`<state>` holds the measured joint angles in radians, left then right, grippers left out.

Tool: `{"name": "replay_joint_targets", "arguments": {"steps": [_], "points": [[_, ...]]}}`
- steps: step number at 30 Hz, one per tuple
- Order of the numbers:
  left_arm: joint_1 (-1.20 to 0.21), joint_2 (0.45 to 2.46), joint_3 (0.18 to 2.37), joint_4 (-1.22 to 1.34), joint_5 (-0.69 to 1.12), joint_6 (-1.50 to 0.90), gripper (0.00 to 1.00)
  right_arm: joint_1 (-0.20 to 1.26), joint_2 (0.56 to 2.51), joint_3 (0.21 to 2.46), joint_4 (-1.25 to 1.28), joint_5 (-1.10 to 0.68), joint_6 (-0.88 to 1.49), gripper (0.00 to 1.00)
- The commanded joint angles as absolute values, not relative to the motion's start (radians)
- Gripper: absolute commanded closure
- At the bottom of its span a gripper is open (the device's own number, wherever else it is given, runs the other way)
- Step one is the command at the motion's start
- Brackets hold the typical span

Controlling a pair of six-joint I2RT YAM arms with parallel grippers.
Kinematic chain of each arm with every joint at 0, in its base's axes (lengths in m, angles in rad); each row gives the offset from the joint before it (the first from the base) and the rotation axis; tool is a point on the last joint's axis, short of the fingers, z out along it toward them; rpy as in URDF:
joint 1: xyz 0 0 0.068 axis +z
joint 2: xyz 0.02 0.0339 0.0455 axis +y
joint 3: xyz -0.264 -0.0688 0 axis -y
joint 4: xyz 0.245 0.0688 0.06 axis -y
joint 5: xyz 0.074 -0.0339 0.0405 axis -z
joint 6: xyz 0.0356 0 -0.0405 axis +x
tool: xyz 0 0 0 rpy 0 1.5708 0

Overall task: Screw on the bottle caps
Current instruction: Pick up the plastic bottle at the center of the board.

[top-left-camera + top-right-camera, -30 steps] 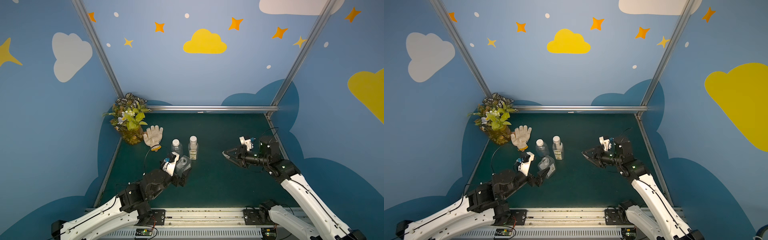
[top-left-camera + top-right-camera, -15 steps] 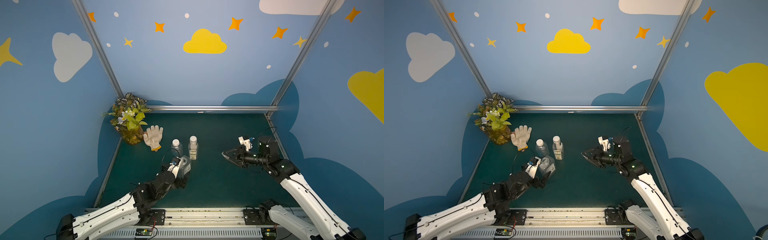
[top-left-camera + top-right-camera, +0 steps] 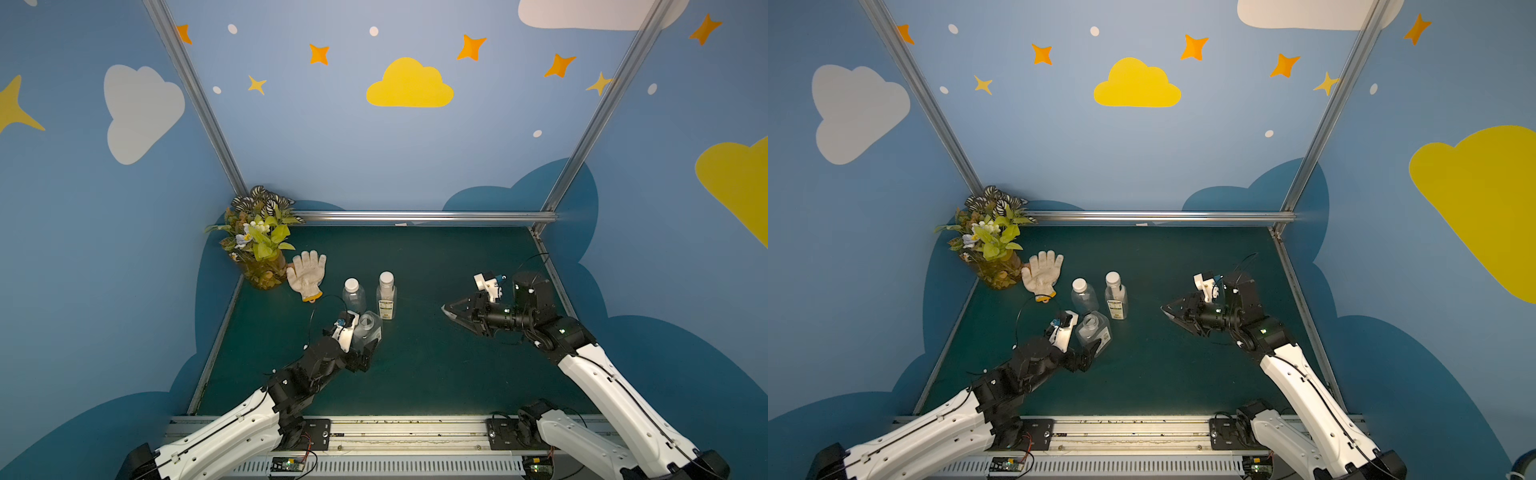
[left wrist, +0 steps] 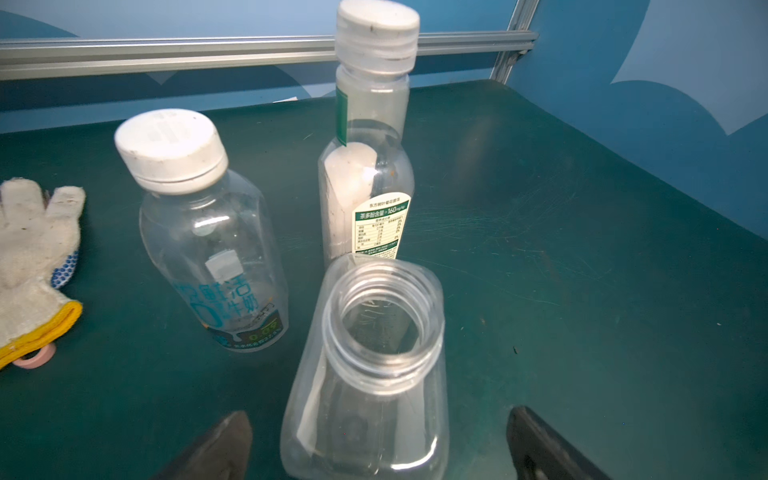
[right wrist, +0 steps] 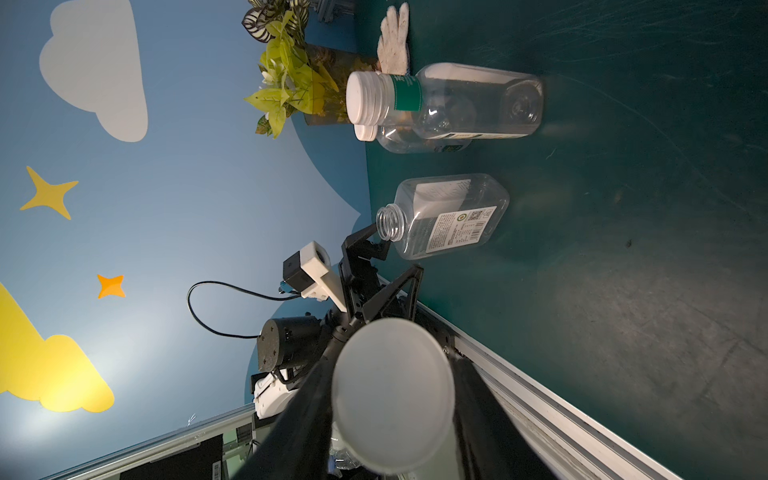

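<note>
Left gripper (image 4: 378, 415) has dropped in around the open bottle (image 4: 374, 353), jaws spread either side of it, not yet clamped. Right gripper (image 3: 451, 311) hasn't moved: pinching the last cap (image 5: 392, 399), well apart from that bottle. You'll want the clamp before capping.

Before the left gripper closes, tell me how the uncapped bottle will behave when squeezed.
The uncapped bottle looks empty and thin-walled, so it is probably light and may dent when the left gripper closes. Its clear plastic looks smooth, so it could slip. Standing free with nothing inside, it would likely slide or tip if one finger touches first.
</note>
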<state>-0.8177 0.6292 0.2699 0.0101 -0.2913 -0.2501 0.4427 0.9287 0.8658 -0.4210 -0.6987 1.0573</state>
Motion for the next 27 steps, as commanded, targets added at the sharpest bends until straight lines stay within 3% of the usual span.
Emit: {"name": "replay_joint_targets", "arguments": {"steps": [1,11,27], "points": [[-0.802,0.615,0.245,0.094,-0.260,-0.236,0.02,0.450,0.933,0.896,-0.418,-0.696,1.041,0.53],[-0.753,0.656,0.160,0.286,-0.204,-0.184,0.06,0.462,0.940,0.896,-0.417,-0.694,1.032,0.53],[-0.695,0.670,0.089,0.479,-0.043,-0.101,0.24,0.477,0.959,0.893,-0.421,-0.683,1.006,0.54]]}}
